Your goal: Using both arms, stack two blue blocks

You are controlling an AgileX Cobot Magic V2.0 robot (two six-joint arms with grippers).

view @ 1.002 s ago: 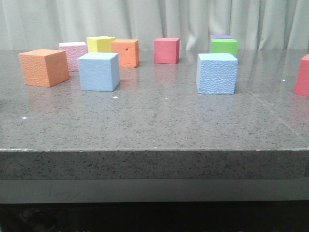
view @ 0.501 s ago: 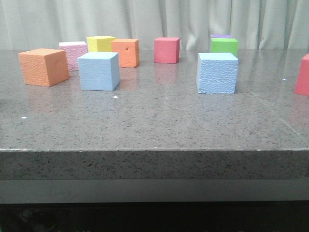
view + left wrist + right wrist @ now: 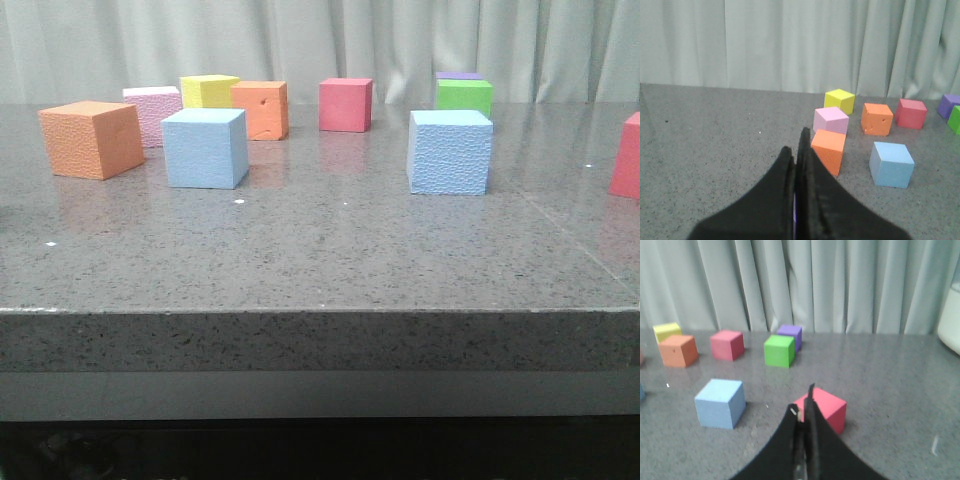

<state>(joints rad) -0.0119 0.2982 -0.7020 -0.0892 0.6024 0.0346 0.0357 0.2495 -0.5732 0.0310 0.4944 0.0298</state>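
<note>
On the worktop both blue blocks sit apart, untouched: left block just beside the orange cube, right block in open space. Left end effector and right end effector both pinched closed, empty, well back. Suggest: open wide before approach, take the right block by its side faces, descend square, keep clear of the red cube.

The blue blocks looked like grainy matt foam; the grey speckled table was polished stone, faintly reflective, backed by cloth curtains.
</note>
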